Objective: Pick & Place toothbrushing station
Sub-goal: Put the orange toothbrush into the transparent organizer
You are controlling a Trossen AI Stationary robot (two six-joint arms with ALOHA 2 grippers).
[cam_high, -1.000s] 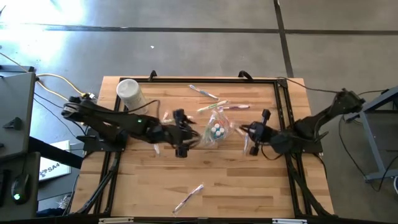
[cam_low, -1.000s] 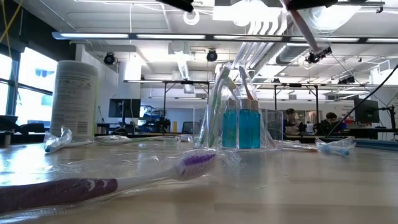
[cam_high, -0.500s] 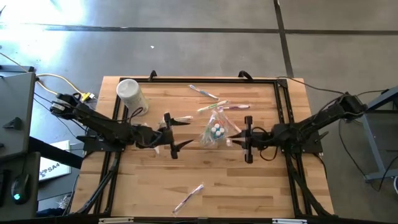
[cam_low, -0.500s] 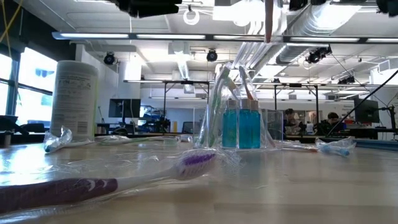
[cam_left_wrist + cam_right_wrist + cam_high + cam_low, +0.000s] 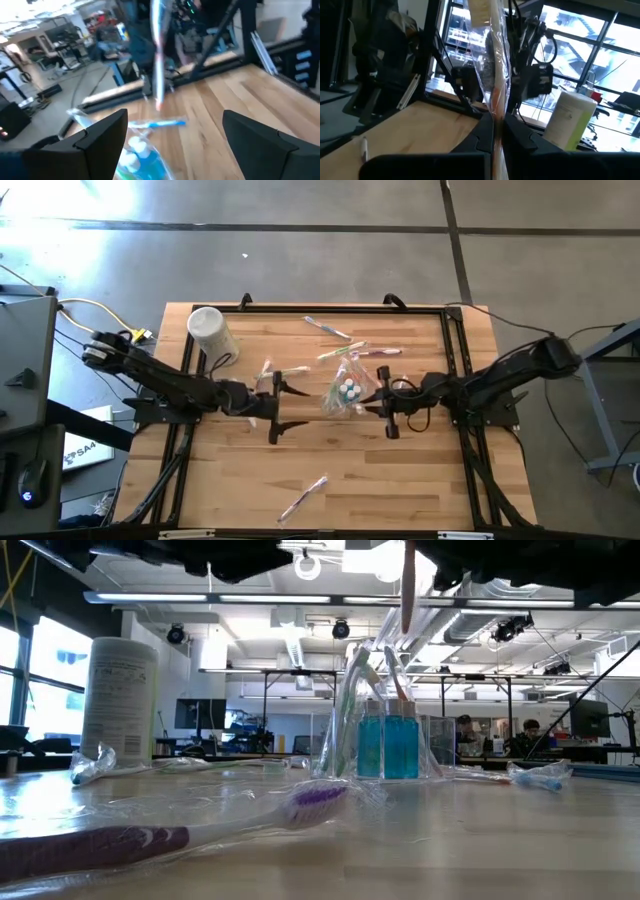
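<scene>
Your right tool [image 5: 381,408] is clamped on a wrapped toothbrush [image 5: 492,65] just beside the toothbrushing station [image 5: 347,391] at mid-bench [image 5: 420,480] — left tool [image 5: 277,407] spread wide, empty, on the station's other side.

Up top in the low view both arms are cut off; the wrapped toothbrush [image 5: 159,55] in the left wrist view blurs.

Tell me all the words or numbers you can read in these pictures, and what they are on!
"SA": start of a word on a white sheet on the floor left of the table; the rest is cut off.
White tub: rows of printed text, too small to read.
Toothbrush wrappers: no print that can be read.
</scene>
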